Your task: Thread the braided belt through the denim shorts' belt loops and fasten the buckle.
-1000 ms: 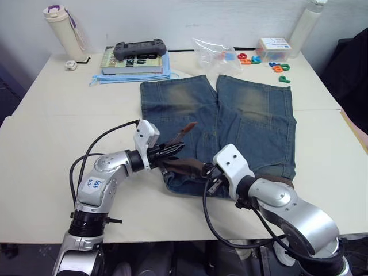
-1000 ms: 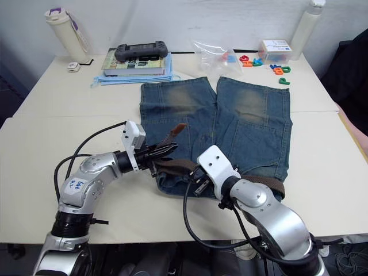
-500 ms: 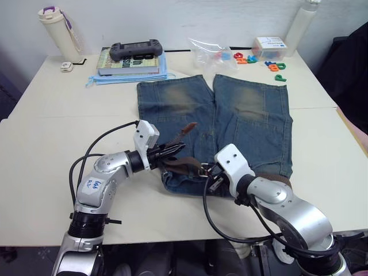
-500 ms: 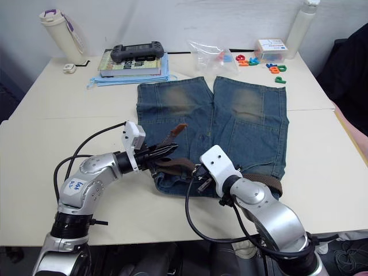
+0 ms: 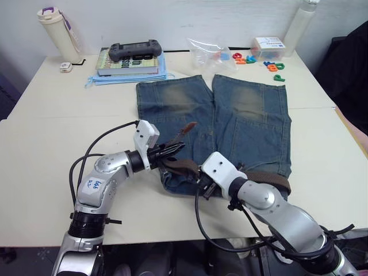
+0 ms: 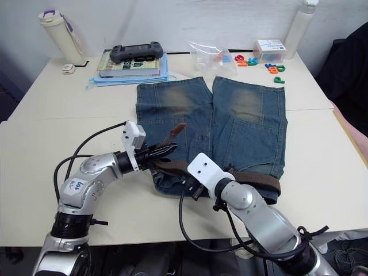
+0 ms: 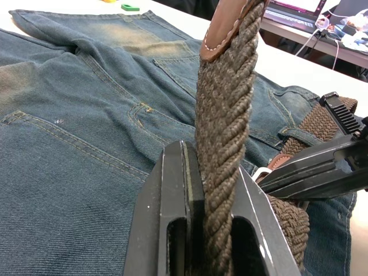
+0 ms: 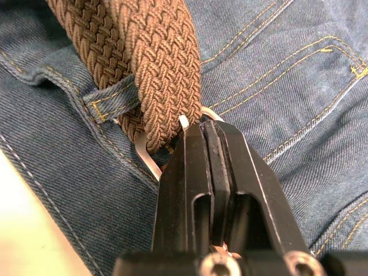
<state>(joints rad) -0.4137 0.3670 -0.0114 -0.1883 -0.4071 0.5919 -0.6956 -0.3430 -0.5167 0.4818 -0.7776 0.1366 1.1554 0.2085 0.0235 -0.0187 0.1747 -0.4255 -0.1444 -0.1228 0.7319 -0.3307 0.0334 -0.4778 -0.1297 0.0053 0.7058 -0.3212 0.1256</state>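
Observation:
The denim shorts lie flat on the table, waistband toward me. The braided belt runs along that waistband and passes under a belt loop. My left gripper is shut on the belt near its tip, and the tan-edged tip sticks up over the left leg. In the left wrist view the strap rises between the fingers. My right gripper is at the waistband's left part, shut with its fingertips on the silver buckle.
At the table's far side stand a stack of books with a game controller, a cream bottle, a clear plastic bag, coloured letters, a small box and a white bottle. Bare tabletop lies to the left.
My right gripper has come down a little and turned slightly. The left gripper holds the belt tip as before. The camera shifted slightly.

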